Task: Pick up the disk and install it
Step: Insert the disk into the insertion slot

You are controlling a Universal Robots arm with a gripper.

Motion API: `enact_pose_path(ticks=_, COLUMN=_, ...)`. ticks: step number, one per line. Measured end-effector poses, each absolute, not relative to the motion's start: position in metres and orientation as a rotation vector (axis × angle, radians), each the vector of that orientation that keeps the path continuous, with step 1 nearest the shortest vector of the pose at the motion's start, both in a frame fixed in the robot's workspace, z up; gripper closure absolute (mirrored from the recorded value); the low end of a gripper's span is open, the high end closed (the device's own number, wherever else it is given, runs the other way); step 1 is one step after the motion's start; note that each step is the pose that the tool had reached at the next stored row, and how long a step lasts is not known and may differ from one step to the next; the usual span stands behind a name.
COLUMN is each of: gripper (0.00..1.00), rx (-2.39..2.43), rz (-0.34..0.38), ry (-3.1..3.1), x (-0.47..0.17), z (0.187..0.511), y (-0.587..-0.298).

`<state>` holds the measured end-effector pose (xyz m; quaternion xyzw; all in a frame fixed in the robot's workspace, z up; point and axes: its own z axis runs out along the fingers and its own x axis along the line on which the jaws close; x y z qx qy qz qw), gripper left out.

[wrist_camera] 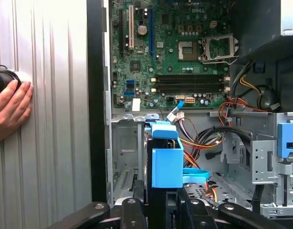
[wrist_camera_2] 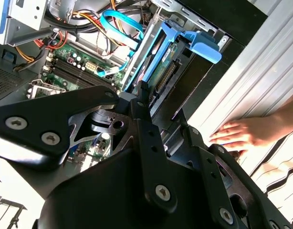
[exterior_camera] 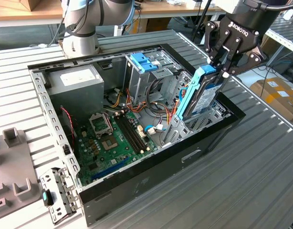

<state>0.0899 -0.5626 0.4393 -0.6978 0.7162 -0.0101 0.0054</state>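
Note:
The disk, silver-grey with a bright blue carrier frame, stands nearly upright and leans a little. Its lower end is down inside the metal bay at the exterior view's right end of the open computer case. My gripper is shut on the disk's upper end from above. In the first wrist view the blue carrier rises between my black fingers, over the bay's floor. The second wrist view shows the disk and its blue tab beyond my gripper.
The motherboard lies in the case floor. A tall drive cage with a blue bracket and loose cables stand close beside the bay. A person's hand rests on the ribbed table outside the case wall. The arm's base stands behind.

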Motion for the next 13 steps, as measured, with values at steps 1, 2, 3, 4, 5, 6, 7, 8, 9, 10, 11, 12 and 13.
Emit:
enact_pose_path(ticks=1, gripper=0.65, rx=-2.185, rz=-0.032, ry=2.242, x=0.09, z=0.436, y=-0.563)
enact_pose_path(ticks=2, gripper=0.65, rx=-2.185, rz=-0.032, ry=2.242, x=0.09, z=0.434, y=-0.563)
enact_pose_path(ticks=3, gripper=0.65, rx=-2.185, rz=-0.032, ry=2.242, x=0.09, z=0.432, y=-0.563)
enact_pose_path(ticks=4, gripper=0.65, rx=-2.185, rz=-0.032, ry=2.242, x=0.09, z=0.43, y=-0.563)
enact_pose_path(ticks=5, gripper=0.65, rx=-2.185, rz=-0.032, ry=2.242, x=0.09, z=0.428, y=-0.563)
enact_pose_path(ticks=6, gripper=0.65, rx=-2.185, rz=-0.032, ry=2.242, x=0.09, z=0.426, y=-0.563)
enact_pose_path(ticks=7, gripper=0.65, rx=-2.185, rz=-0.032, ry=2.242, x=0.09, z=0.424, y=-0.563)
enact_pose_path(ticks=8, gripper=0.65, rx=-2.185, rz=-0.032, ry=2.242, x=0.09, z=0.422, y=-0.563)
enact_pose_path(ticks=9, gripper=0.65, rx=-2.185, rz=-0.032, ry=2.242, x=0.09, z=0.42, y=-0.563)
enact_pose_path(ticks=10, gripper=0.65, rx=-2.185, rz=-0.032, ry=2.242, x=0.09, z=0.418, y=-0.563)
enact_pose_path(ticks=11, gripper=0.65, rx=-2.185, rz=-0.032, ry=2.243, x=0.09, z=0.416, y=-0.563)
enact_pose_path(ticks=12, gripper=0.65, rx=-2.185, rz=-0.032, ry=2.242, x=0.09, z=0.414, y=-0.563)
enact_pose_path(ticks=13, gripper=0.65, rx=-2.185, rz=-0.032, ry=2.242, x=0.09, z=0.412, y=-0.563)
